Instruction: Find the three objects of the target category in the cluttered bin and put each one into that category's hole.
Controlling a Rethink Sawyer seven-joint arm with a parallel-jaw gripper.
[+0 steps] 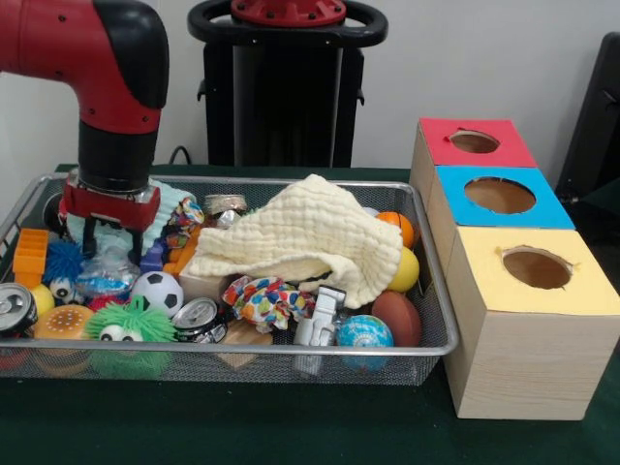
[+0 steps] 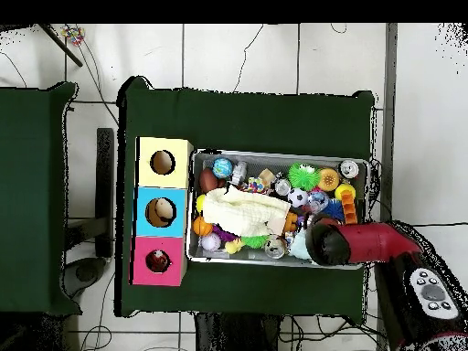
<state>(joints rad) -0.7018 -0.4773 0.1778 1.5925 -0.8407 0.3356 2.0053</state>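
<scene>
The bin (image 1: 291,351) is a silver wire mesh basket full of toys; in the overhead view its rim (image 2: 279,153) shows. My gripper (image 1: 112,242) is lowered into the bin's left part in the front view. Its dark fingers (image 1: 89,236) stand apart over a pale teal cloth (image 1: 172,205) and a clear plastic packet (image 1: 105,276), holding nothing. The hole (image 1: 474,141) is in the red-topped box, farthest of the three boxes right of the bin. It also shows in the overhead view (image 2: 158,261). In the overhead view the arm (image 2: 366,242) hides the gripper.
A cream waffle cloth (image 1: 310,237) covers the bin's middle. Around it lie a soccer ball (image 1: 157,291), a green fuzzy ball (image 1: 131,325), a can (image 1: 199,318), a blue globe ball (image 1: 364,334) and a brown football (image 1: 397,318). Blue-topped (image 1: 499,196) and yellow-topped (image 1: 536,268) boxes stand nearer.
</scene>
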